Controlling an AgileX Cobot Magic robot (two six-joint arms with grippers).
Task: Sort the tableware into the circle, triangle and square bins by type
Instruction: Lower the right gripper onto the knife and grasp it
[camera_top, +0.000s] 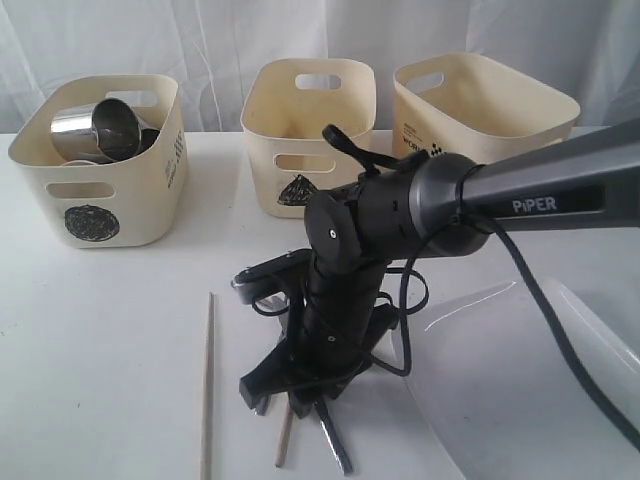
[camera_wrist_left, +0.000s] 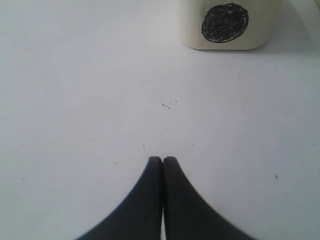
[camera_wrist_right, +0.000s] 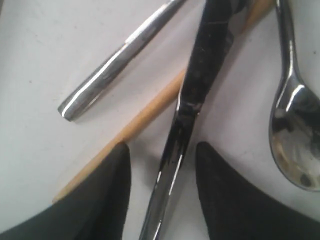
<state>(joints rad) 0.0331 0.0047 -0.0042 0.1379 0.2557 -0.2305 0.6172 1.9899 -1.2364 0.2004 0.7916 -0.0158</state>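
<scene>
My right gripper (camera_wrist_right: 162, 146) is open and low over a pile of cutlery, its jaws on either side of the steel knife (camera_wrist_right: 186, 112) without closing on it. A wooden chopstick (camera_wrist_right: 145, 116) runs under the knife, with one fingertip over its end. Beside these lie a steel handle (camera_wrist_right: 112, 65), probably the fork's, and the spoon (camera_wrist_right: 295, 150). In the exterior view the right gripper (camera_top: 300, 395) reaches across the middle, and a second chopstick (camera_top: 207, 385) lies apart on the left. Two steel mugs (camera_top: 100, 128) are in the circle bin (camera_top: 92, 222). My left gripper (camera_wrist_left: 162, 159) is shut and holds nothing.
The triangle bin (camera_top: 300, 190) stands at the back middle and a third cream bin (camera_top: 480, 105) at the back right. A large white tray (camera_top: 520, 395) lies to the right of the cutlery. The circle bin (camera_wrist_left: 225, 22) shows ahead of the left gripper.
</scene>
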